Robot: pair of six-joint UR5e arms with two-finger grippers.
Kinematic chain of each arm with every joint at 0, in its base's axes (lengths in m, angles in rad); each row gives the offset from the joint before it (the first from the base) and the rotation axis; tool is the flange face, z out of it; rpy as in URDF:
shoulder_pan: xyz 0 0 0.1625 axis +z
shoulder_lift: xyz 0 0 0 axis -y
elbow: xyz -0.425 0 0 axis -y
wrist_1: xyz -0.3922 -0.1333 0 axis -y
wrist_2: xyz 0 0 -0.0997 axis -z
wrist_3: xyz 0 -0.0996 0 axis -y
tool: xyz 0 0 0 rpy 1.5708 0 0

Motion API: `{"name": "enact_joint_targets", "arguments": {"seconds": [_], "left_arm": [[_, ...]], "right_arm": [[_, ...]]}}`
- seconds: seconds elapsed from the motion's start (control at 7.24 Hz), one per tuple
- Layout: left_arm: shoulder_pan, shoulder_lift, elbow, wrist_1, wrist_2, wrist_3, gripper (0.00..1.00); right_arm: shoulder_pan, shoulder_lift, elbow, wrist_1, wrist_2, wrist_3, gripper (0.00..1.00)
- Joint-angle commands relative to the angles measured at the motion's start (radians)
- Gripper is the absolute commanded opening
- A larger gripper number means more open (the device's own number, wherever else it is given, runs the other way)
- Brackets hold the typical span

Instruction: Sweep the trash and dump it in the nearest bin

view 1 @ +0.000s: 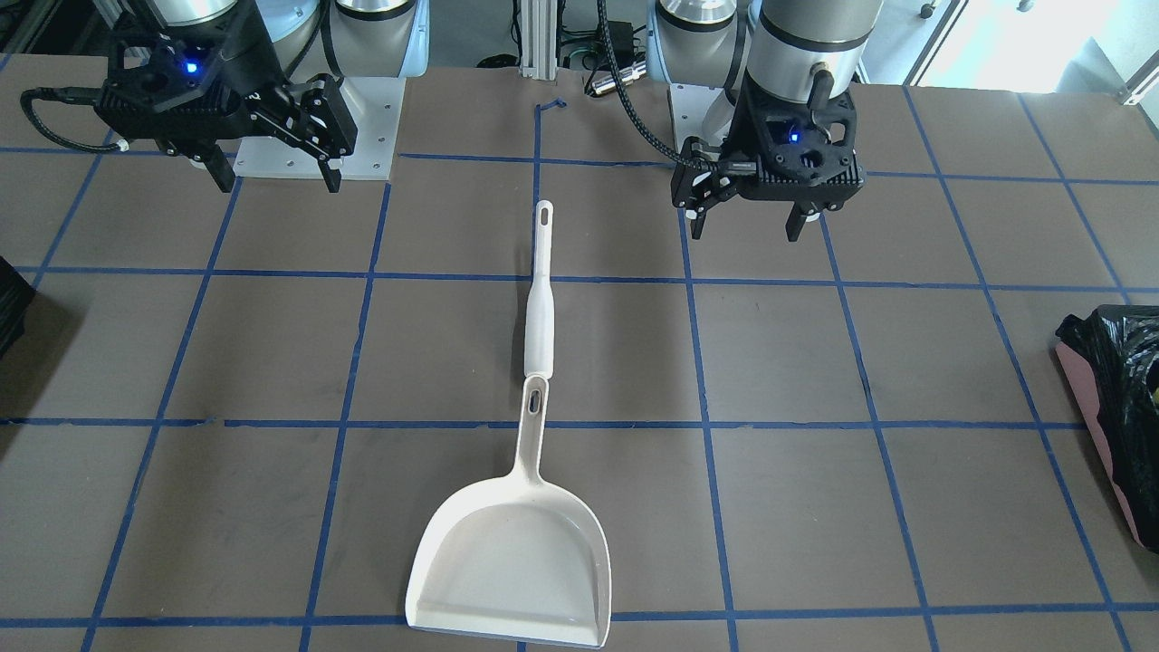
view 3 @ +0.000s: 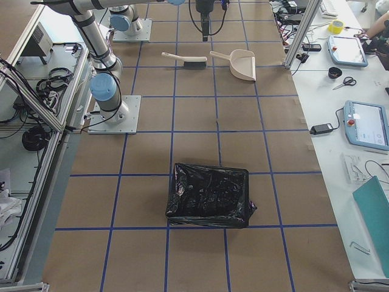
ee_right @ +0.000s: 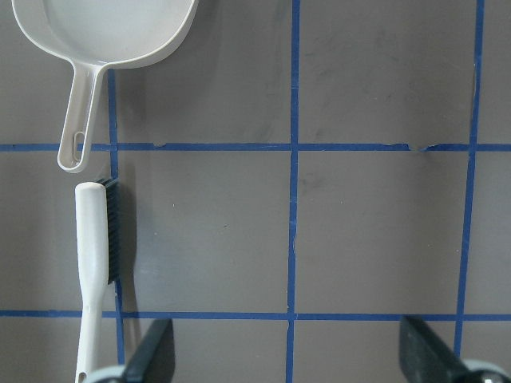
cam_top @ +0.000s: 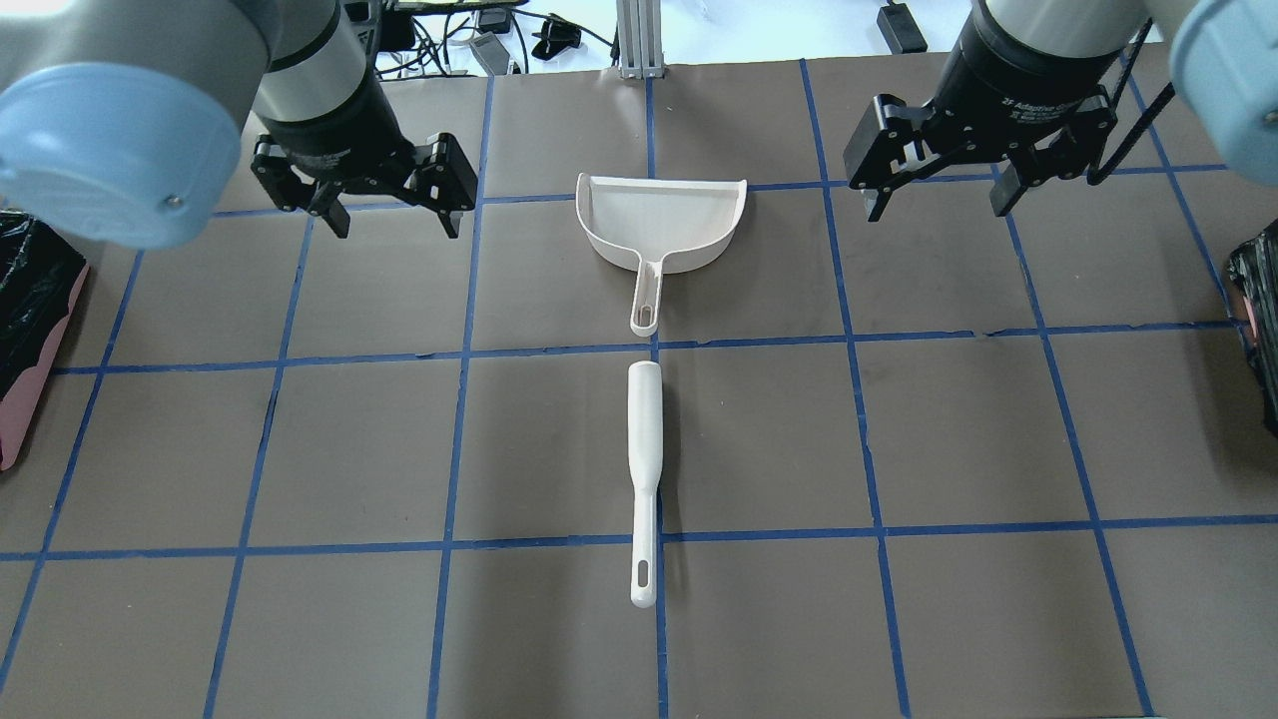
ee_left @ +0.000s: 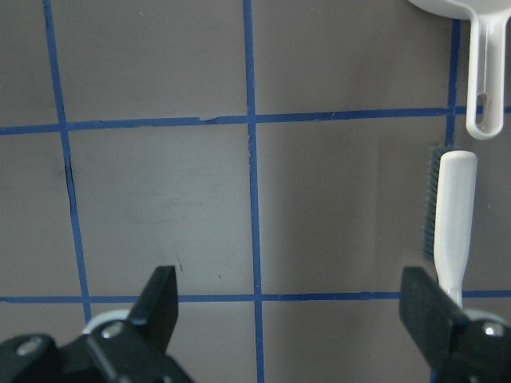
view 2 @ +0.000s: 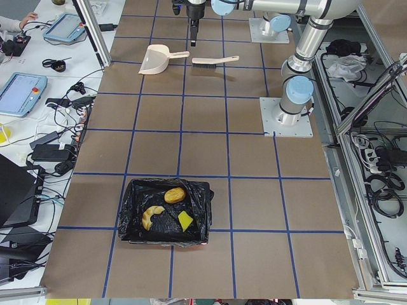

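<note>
– At mid-table, what lies there?

– Two tools: one white dustpan (cam_top: 664, 225) and one white brush (cam_top: 644, 449). They lie end to end along a blue tape line. The dustpan's handle tip is just beside the brush's bristle end but does not touch it. The pan is on the far side from the robot and holds nothing.

– And the grippers?

– Two, one on each side of the tools. The left gripper (cam_top: 394, 222) hovers above the table (cam_top: 300, 449) with its two fingers spread wide and nothing between them. The right gripper (cam_top: 939, 205) hangs the same way, fingers wide apart and holding nothing. Both are well apart from the dustpan and brush.

– Where is the trash?

– Three pieces, all inside the bin (view 2: 164, 238) at the robot's left end of the table, on its black bag. One brown roll (view 2: 175, 195) lies on the side nearer the arms, one croissant (view 2: 151, 216) sits beside it, and one yellow wedge (view 2: 185, 220) lies near the bin's robot-side wall.

– How many bins?

– Two. The other bin (view 3: 206, 220) stands at the robot's right end, also lined in black; only crinkled bag shows in it.
</note>
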Motion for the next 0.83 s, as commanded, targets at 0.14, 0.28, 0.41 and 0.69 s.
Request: {"name": "enact_joint_targets", "arguments": {"seconds": [0.14,0.28,0.41,0.69], "left_arm": [[0.135,0.042,-0.006,-0.043,-0.084,0.134,1.00],[0.127,0.024,0.001,-0.037,-0.088,0.134,1.00],[0.127,0.018,0.004,-0.032,-0.092,0.136,1.00],[0.126,0.021,-0.003,-0.029,-0.089,0.136,1.00]], "right_arm": [[0.000,0.003,0.000,-0.005,-0.002,0.002,1.00],[0.000,0.003,-0.002,-0.005,-0.002,0.001,1.00],[0.000,0.003,-0.003,-0.005,-0.002,0.001,1.00],[0.000,0.003,-0.003,-0.005,-0.002,0.001,1.00]]}}
